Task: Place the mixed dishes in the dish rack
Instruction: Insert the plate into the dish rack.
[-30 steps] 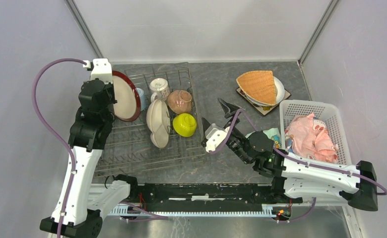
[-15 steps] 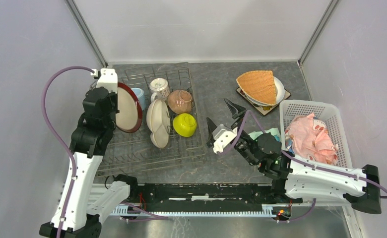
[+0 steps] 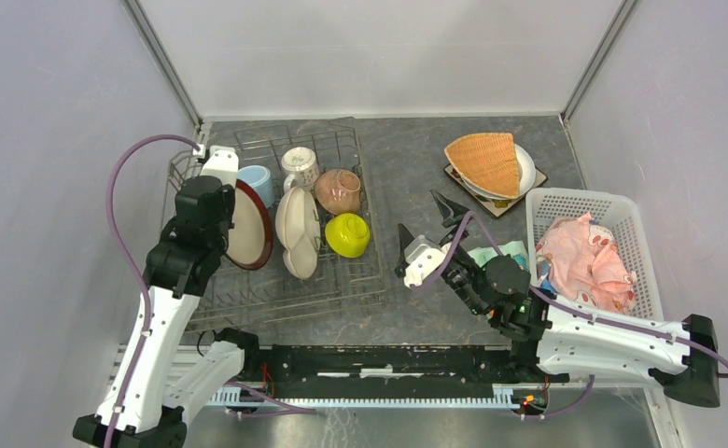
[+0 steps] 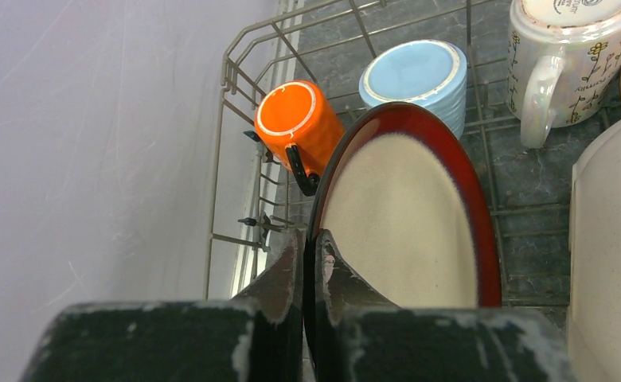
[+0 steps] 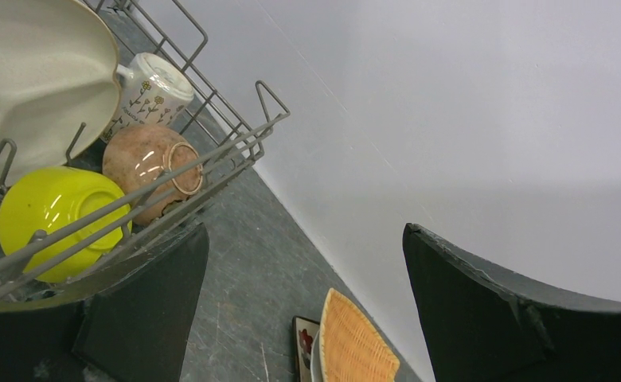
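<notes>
Top camera: you're high behind both arm bases, looking steeply down over the whole table (image 3: 416,159).
Left wrist: you're tight above the dish rack (image 4: 248,155), at its left corner, facing down.
Right wrist: you're low beside the rack, angled up toward the wall (image 5: 451,119).
Shared: all three catch the white patterned mug (image 3: 300,168).

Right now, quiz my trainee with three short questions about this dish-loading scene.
1. True or false: the left pincer is shut on the red-rimmed plate.
2. How many mugs sit in the dish rack: A one, B two, C three?
3. Fill in: the right pincer is ___.
Key: 1 true. 2 C: orange mug, light-blue mug, white patterned mug. 3 open.
</notes>
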